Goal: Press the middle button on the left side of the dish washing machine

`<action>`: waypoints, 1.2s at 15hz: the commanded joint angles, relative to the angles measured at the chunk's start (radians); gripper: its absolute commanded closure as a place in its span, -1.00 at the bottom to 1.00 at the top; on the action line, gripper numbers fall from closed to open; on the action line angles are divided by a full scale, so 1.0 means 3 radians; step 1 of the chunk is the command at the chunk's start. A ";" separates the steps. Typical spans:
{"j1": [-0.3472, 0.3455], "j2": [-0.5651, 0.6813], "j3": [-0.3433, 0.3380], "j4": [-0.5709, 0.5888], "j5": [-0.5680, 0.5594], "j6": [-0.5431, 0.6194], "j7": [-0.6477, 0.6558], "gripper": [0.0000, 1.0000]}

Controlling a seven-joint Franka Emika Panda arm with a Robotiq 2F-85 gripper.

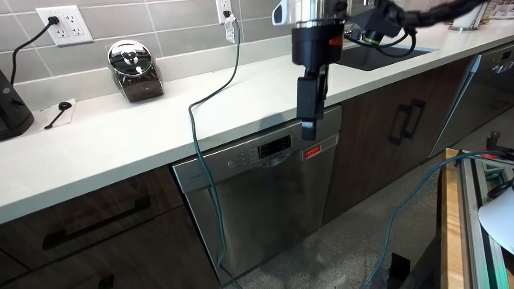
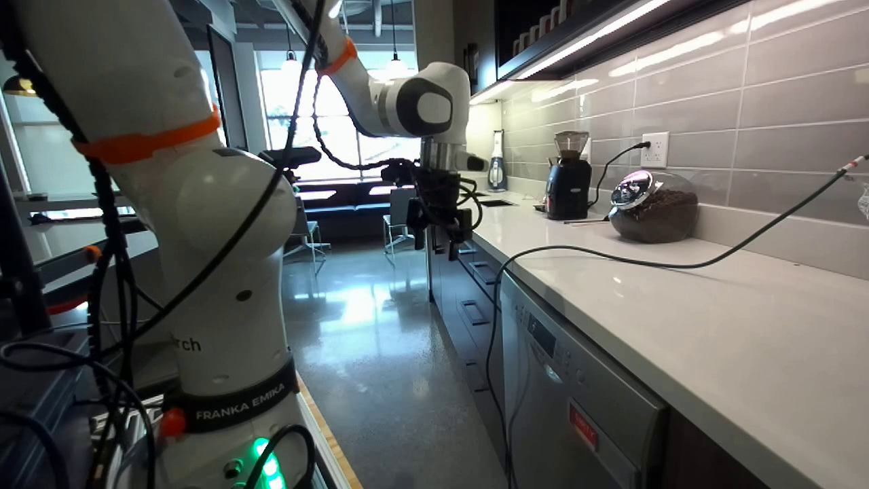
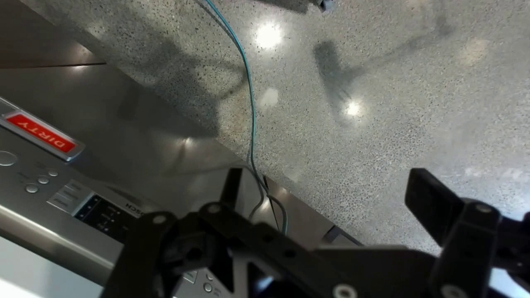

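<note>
The white Franka Emika Panda arm [image 2: 217, 204] stands up tall, reaches out and bends down at its wrist [image 2: 434, 102]. Its black Robotiq gripper [image 3: 325, 191] hangs out past the front edge of the countertop [image 1: 257, 92], pointing down. Its two fingers [image 3: 426, 203] are spread far apart.

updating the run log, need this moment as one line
gripper: open, empty, pointing down | dish washing machine: closed, red DIRTY sign showing | press: no contact visible

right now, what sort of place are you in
A kitchen, almost certainly, though whether home or office isn't clear: a white counter with a sink set into it, and a dishwasher underneath.
</note>
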 commanded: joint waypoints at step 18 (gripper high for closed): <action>-0.0010 0.1119 0.0262 0.0045 0.0038 0.1626 0.0526 -1.00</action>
